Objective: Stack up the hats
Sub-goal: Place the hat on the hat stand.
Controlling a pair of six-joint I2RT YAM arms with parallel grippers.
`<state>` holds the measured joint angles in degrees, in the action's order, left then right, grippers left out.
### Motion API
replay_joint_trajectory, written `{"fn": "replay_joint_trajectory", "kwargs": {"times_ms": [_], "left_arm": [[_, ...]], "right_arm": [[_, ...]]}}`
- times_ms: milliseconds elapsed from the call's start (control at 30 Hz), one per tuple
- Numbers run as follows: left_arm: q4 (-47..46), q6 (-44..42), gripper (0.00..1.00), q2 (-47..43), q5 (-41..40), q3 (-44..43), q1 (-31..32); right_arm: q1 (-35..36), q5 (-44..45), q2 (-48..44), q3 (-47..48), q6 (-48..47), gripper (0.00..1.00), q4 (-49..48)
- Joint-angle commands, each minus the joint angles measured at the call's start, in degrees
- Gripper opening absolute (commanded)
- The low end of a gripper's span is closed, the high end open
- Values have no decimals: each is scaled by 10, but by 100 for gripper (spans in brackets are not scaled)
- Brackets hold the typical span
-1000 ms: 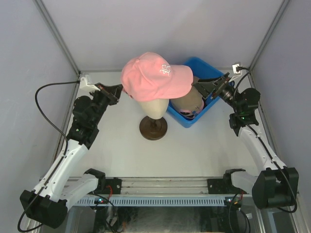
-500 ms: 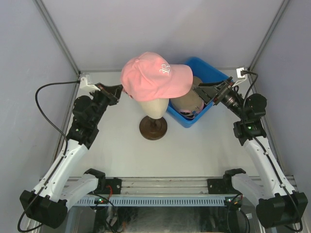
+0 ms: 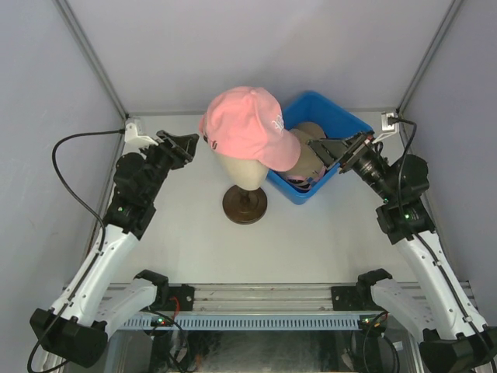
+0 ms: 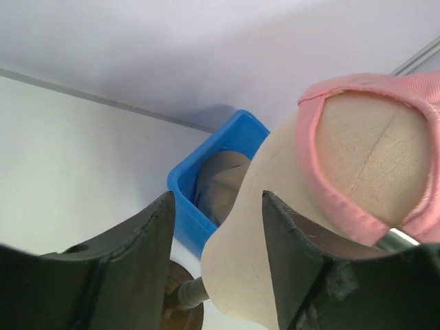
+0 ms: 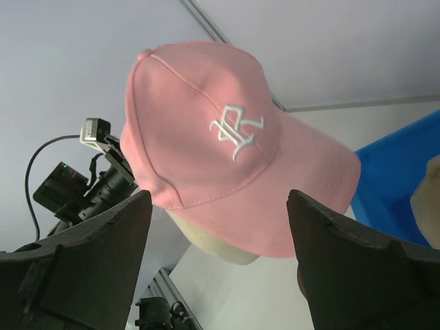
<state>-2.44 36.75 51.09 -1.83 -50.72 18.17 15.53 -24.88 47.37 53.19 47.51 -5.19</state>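
A pink hat [image 3: 248,126] with a white logo sits on the beige mannequin head [image 3: 242,169], brim pointing right toward the bin. My left gripper [image 3: 189,144] is open just left of the hat's back, touching nothing. The left wrist view shows the hat's pink rear strap [image 4: 323,179] across the head [image 4: 254,234], beyond the parted fingers [image 4: 137,261]. My right gripper [image 3: 324,148] hangs open over the bin, close to the brim and holding nothing. In the right wrist view, the pink hat [image 5: 227,137] lies beyond the gripper [image 5: 220,196]. A tan hat [image 3: 311,159] lies in the bin.
The blue bin [image 3: 330,113] stands at the back right against the head's stand, whose round brown base [image 3: 245,205] rests on the white table. A pink-edged item sits low in the bin [image 3: 299,181]. Grey walls close in the back and both sides.
My left gripper has opened and let go of the pink hat's back. The hat has dropped lower onto the head. My right gripper has risen a little.
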Motion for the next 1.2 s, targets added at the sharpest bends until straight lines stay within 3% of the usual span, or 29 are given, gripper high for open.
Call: {"fn": "replay_joint_trajectory", "kwargs": {"times_ms": [0, 100, 400, 500, 533, 567, 600, 633, 667, 733, 800, 867, 900, 967, 1000, 1033, 1067, 1133, 1167], "left_arm": [[-11, -15, 52, -6, -6, -49, -2], [-12, -13, 39, 5, 0, -52, -2], [-12, -16, 29, -5, -12, -40, -3], [-5, -22, 11, -18, -25, -33, -3], [-2, -24, 3, -24, -32, -29, -3], [0, -25, 0, -30, -41, -24, -2], [1, -26, 0, -38, -48, -19, -3], [1, -26, 0, -45, -53, -15, -3], [0, -26, 2, -50, -55, -12, -3], [3, -26, 42, -58, -57, -10, -3], [6, -23, 75, -65, -60, -10, -3], [8, -26, 77, -69, -61, -11, -2], [9, -28, 71, -73, -61, -11, -3], [8, -28, 56, -76, -62, -10, -3], [8, -28, 43, -78, -64, -9, -3], [8, -28, 30, -79, -67, -9, -2], [8, -29, 20, -81, -69, -10, -3], [8, -32, 12, -83, -72, -15, -3], [8, -33, 12, -83, -69, -18, -3]], "right_arm": [[2, 26, 1, 17, 1, 80, 21], [0, 29, 5, 17, 1, 80, 26], [1, 35, 23, 17, 1, 80, 43], [2, 42, 24, 15, 1, 80, 42], [3, 52, 23, 15, -31, 39, 48], [2, 64, 20, 13, -65, 3, 54], [2, 68, 19, 11, -71, 0, 54], [1, 68, 20, 11, -72, 3, 53], [0, 66, 21, 11, -70, 33, 54], [-1, 61, 22, 10, -66, 93, 52], [-1, 53, 21, 11, -65, 100, 48], [-1, 52, 20, 11, -66, 100, 46], [-1, 53, 20, 10, -66, 99, 47], [-2, 54, 20, 11, -66, 89, 47], [-2, 53, 20, 10, -66, 58, 46], [-2, 54, 21, 10, -65, 9, 47], [-3, 60, 22, 10, -60, 0, 52], [-5, 62, 25, 1, -53, 0, 51], [-6, 59, 27, -6, -46, 6, 46]]}}
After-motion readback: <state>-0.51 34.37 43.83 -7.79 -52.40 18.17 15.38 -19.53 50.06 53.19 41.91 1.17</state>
